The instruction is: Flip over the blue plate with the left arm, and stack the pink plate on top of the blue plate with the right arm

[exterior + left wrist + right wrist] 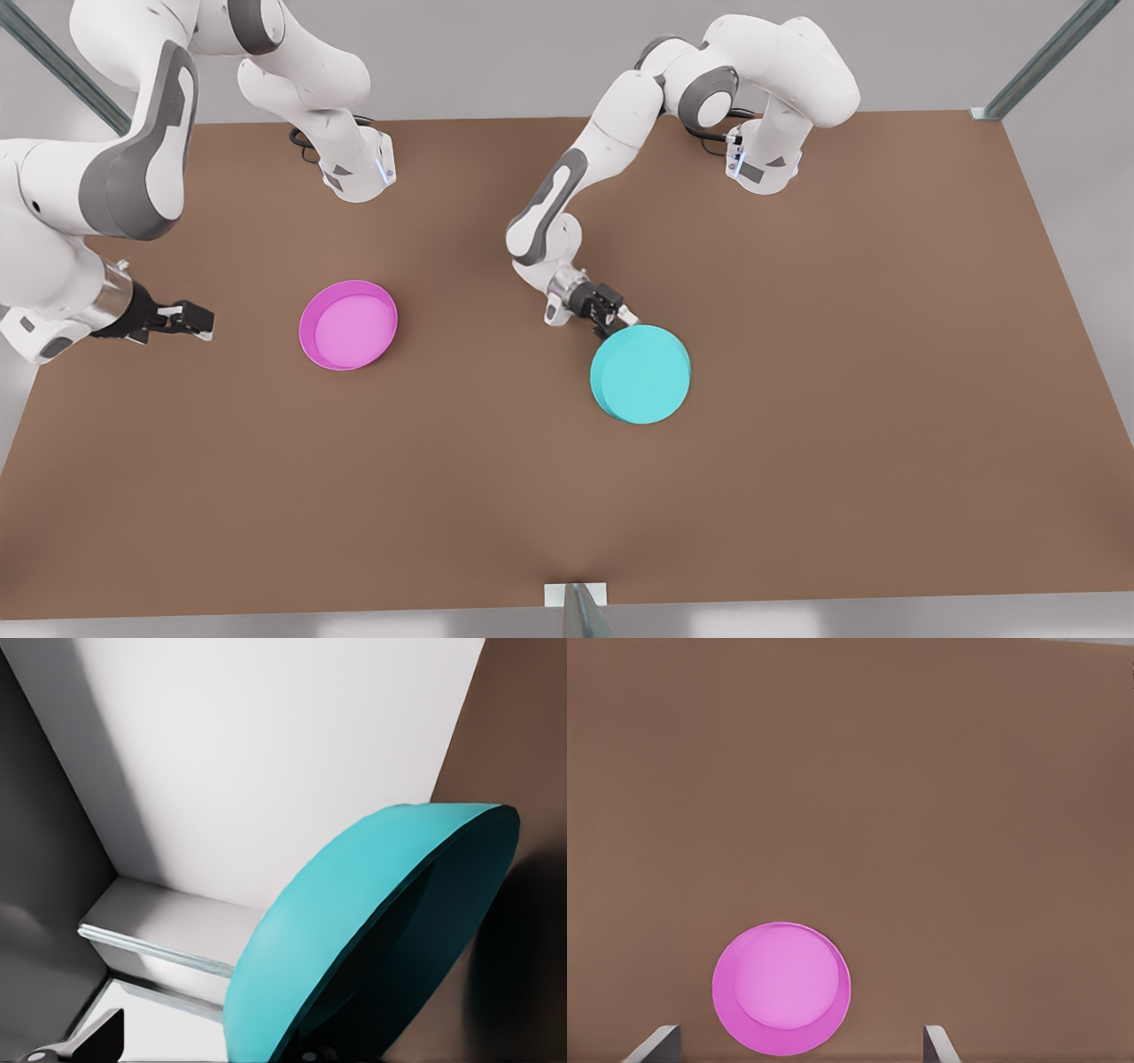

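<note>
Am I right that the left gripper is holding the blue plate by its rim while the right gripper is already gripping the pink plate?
Not quite. The left gripper is open around the blue plate's rim, not holding it, and the front view shows the right gripper open and apart from the pink plate, which lies untouched on the table.

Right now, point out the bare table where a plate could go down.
Free: the table along its near edge, and right of the blue plate. Also between it and the pink plate. Crowded: around the left gripper, open at the blue rim.
</note>
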